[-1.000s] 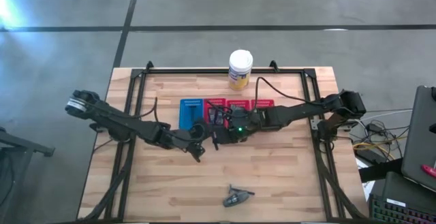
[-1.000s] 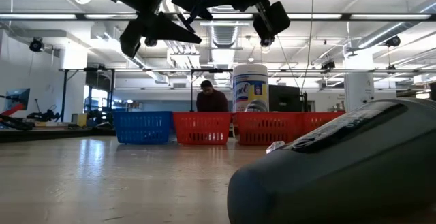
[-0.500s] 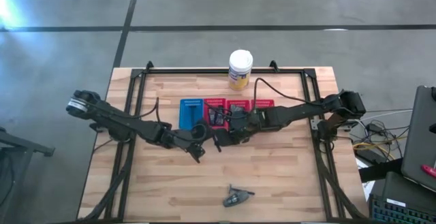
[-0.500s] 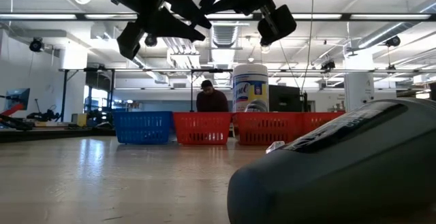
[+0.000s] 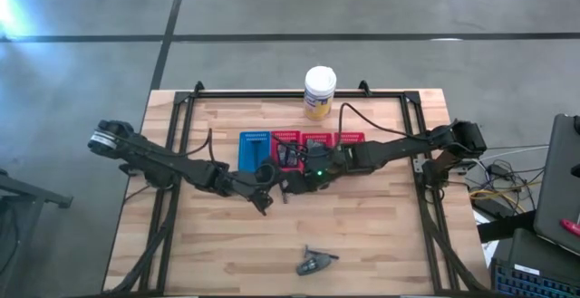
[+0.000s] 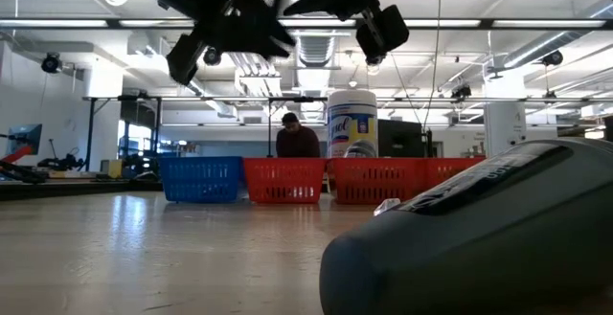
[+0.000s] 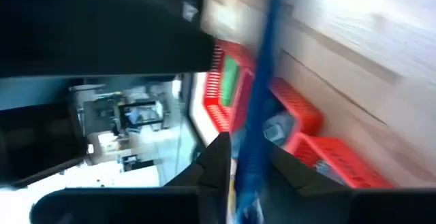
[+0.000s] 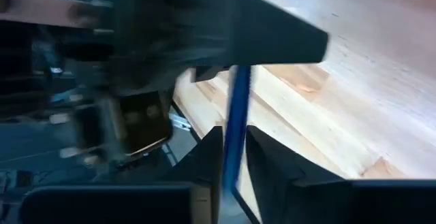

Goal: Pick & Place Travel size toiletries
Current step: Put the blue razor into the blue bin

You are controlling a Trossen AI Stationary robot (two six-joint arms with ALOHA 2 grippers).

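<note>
- Left gripper (image 7: 246,166) and right gripper (image 8: 233,157) are meeting mid-table, in front of the baskets (image 5: 304,141).
- Both are pinching one thin blue stick (image 8: 238,108), apparently shared between them.
- Dark grey tube (image 5: 313,264) is lying well apart, nearer the front edge.

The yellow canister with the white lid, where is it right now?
In the high view the yellow canister stands at the table's far edge, centred, just behind the row of baskets.

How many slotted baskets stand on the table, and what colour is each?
4, in a row in front of the yellow canister: one blue basket at the left end, then three red baskets. The arms cover parts of the red ones.
</note>
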